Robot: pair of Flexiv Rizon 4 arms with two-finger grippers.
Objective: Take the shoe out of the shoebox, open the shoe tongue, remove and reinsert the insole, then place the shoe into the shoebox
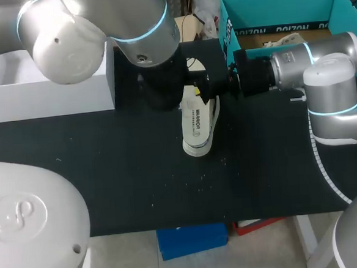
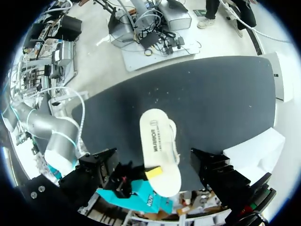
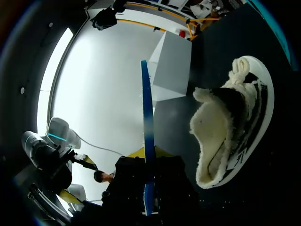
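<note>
A white shoe (image 1: 199, 125) stands on its sole mid-table; its fleecy lining (image 3: 214, 136) shows beside my right gripper. My right gripper (image 1: 195, 95) sits above the shoe. It (image 3: 148, 155) is shut on a thin blue sheet (image 3: 146, 117) seen edge-on, which looks like the insole. My left gripper (image 2: 153, 154) hangs open above the shoe, its fingers wide on either side, touching nothing. The teal shoebox (image 1: 280, 7) stands at the back right.
A white box (image 1: 46, 88) stands at the back left (image 2: 256, 148). My left arm (image 1: 97, 23) hides the table behind the shoe. My right arm (image 1: 321, 69) lies across the front of the shoebox. The black mat (image 1: 138, 173) runs to the near edge.
</note>
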